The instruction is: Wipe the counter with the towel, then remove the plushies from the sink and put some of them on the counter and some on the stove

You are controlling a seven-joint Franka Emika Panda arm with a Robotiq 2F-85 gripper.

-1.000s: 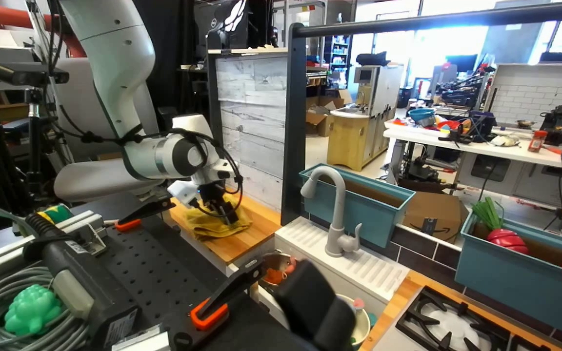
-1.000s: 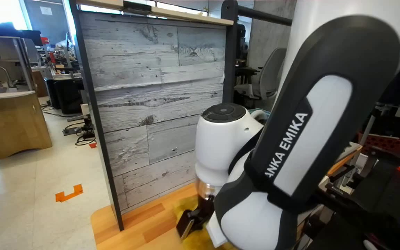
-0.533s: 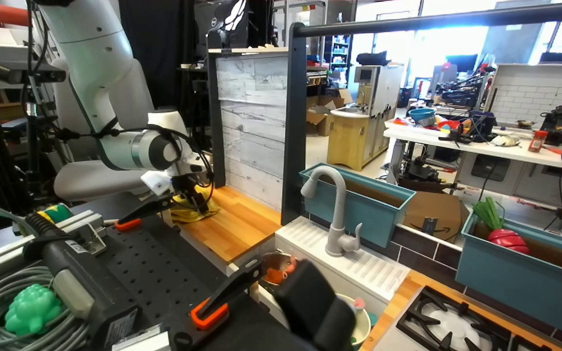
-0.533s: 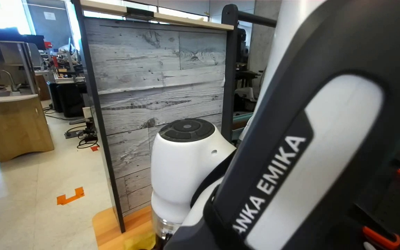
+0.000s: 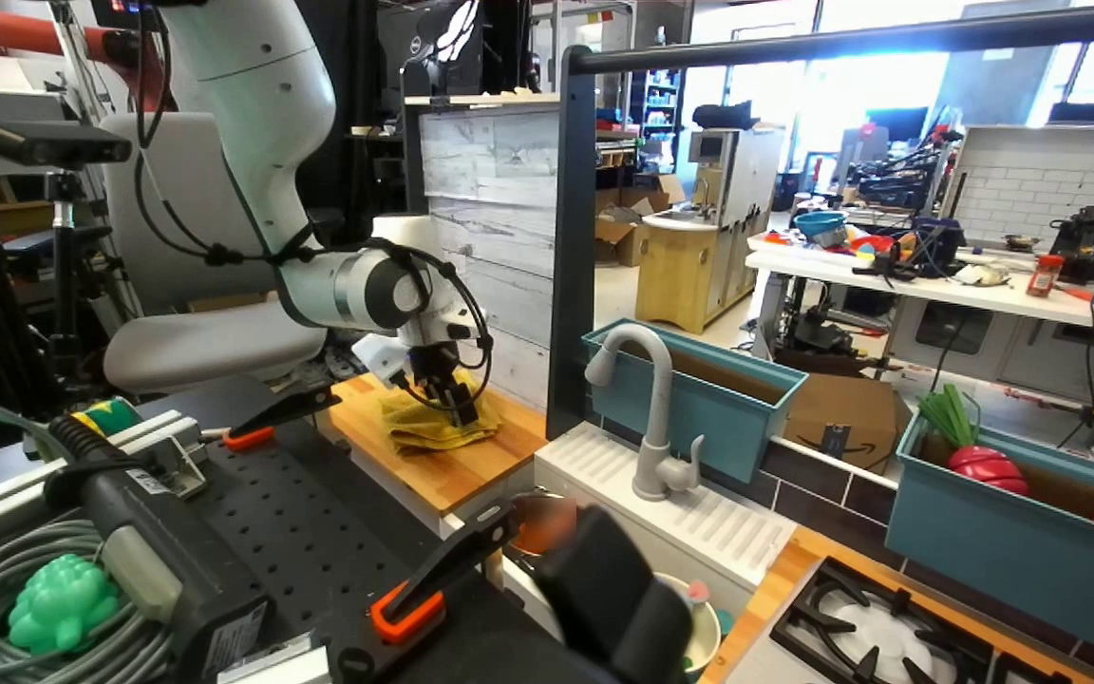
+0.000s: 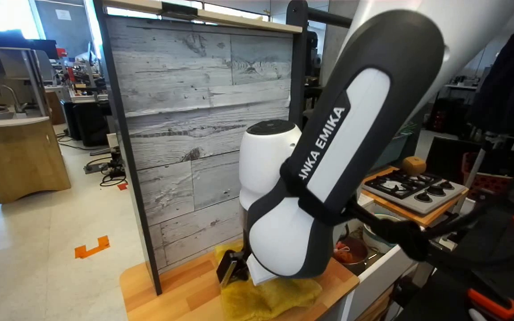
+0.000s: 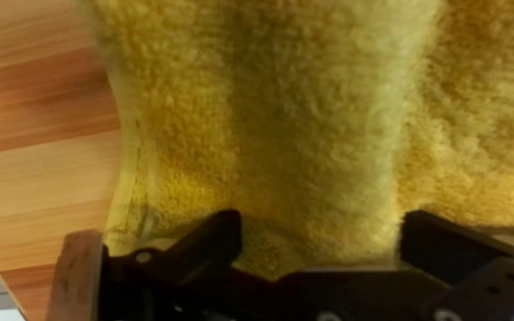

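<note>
The gripper reaches down onto the towel, its fingers spread wide apart. Rumpled, the towel lies on the worktop near the edge along the plank panel and stops short of the edge beside the sink.
</note>
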